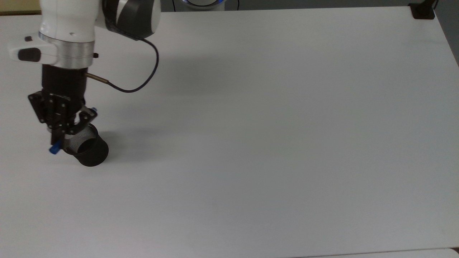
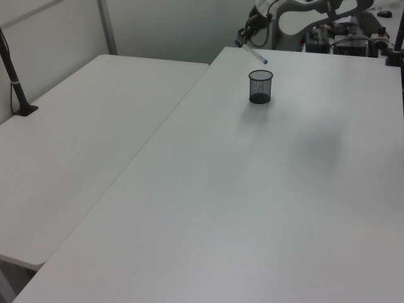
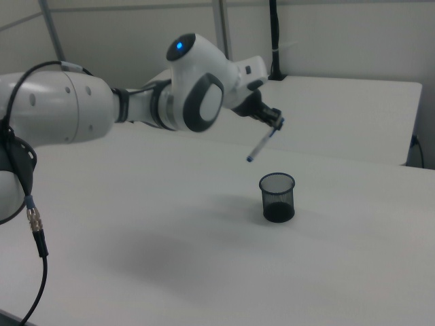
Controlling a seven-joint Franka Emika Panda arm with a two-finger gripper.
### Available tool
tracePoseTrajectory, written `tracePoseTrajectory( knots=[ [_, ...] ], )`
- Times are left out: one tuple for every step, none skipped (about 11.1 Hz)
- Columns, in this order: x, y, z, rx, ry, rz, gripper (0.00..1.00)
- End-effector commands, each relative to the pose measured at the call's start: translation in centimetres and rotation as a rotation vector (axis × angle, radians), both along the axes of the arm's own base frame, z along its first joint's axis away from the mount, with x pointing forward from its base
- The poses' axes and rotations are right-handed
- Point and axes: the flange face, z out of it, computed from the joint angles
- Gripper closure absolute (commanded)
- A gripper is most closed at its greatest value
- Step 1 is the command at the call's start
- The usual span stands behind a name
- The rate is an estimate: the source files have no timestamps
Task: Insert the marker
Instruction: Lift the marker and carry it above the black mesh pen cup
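Above cup [image 3: 277,197]; gripper [image 3: 274,121] clamps tilted marker [image 3: 261,145].

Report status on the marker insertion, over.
Gripper shut on slim white blue-capped marker, held tilted in the air. Lower tip short of black mesh cup, not yet inside. White table around cup bare, nothing blocking.

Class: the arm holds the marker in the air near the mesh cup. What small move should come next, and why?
Probably tilt the marker closer to upright and centre its lower tip over the cup. The end effector holds it slanted above the cup, with the tip off to the right view's left of the opening.
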Motion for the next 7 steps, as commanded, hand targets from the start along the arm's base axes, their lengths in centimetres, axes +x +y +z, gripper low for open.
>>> tracePoseTrajectory(
  knots=[
    [-1.8,-3.4,-1.5,-0.072,-0.1,0.031,0.93],
    [-1.8,-3.5,-2.1,-0.081,-0.108,0.043,0.93],
    [-1.8,-4.2,-3.1,-0.086,-0.133,0.041,0.93],
    [-1.5,-4.3,-4.4,-0.088,-0.149,0.046,0.93],
    [-1.4,-4.4,-5.3,-0.086,-0.145,0.048,0.9],
    [-1.3,-4.3,-5.8,-0.084,-0.139,0.049,0.9],
    [-1.1,-4.1,-6.6,-0.078,-0.13,0.053,0.9]
  ],
)
